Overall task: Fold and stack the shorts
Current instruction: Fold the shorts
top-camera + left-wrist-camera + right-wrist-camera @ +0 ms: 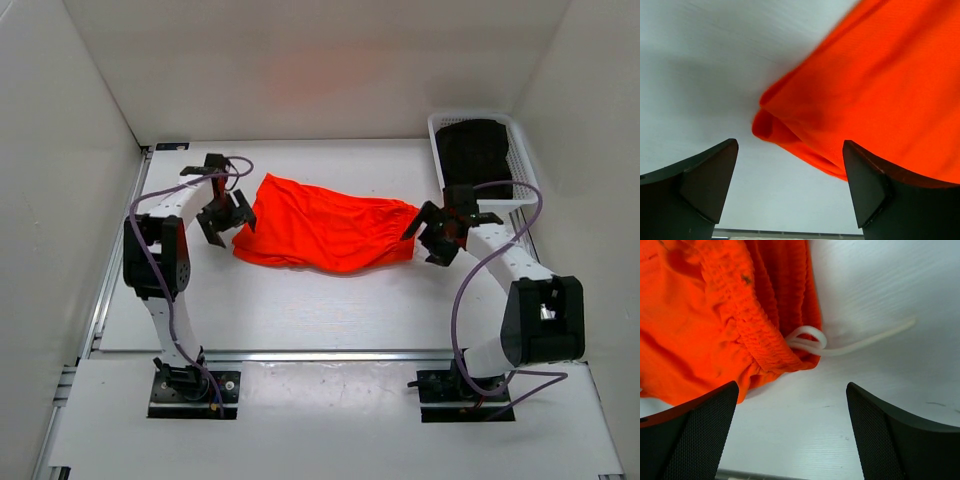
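The orange-red shorts (325, 226) lie spread across the middle of the white table, folded along their length. My left gripper (222, 218) is open and empty just off their left end; in the left wrist view a folded corner of the shorts (880, 85) lies ahead of the gripper (790, 185), beside the right finger. My right gripper (440, 236) is open and empty just off their right end. The right wrist view shows the gathered waistband (747, 315) and the white drawstring (840, 342) ahead of the gripper (792, 430).
A white basket (523, 160) stands at the back right, close behind the right arm, with dark folded fabric (475, 155) in it. White walls enclose the table on the left, back and right.
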Controlling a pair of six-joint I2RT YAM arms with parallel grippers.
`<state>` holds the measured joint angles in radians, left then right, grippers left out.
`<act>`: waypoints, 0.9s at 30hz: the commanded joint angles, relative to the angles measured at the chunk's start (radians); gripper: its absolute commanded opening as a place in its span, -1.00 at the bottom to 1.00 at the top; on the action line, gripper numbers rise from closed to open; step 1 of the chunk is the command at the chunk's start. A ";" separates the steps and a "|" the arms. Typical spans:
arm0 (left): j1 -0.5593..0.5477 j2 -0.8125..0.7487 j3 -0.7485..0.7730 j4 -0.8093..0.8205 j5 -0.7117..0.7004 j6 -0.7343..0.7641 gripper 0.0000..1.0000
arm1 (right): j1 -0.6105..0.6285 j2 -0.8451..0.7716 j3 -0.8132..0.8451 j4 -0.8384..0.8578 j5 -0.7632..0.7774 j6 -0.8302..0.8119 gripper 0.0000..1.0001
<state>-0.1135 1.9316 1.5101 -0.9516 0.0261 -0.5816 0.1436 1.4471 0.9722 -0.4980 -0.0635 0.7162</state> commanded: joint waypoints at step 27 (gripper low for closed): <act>0.095 -0.275 -0.290 0.080 -0.009 -0.021 -0.79 | 0.054 0.029 -0.036 -0.152 0.033 -0.047 -1.00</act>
<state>-0.0391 1.7874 1.2861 -0.8600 0.0483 -0.5972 0.1978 1.5814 0.9703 -0.4965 -0.0784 0.7216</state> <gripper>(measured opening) 0.137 0.235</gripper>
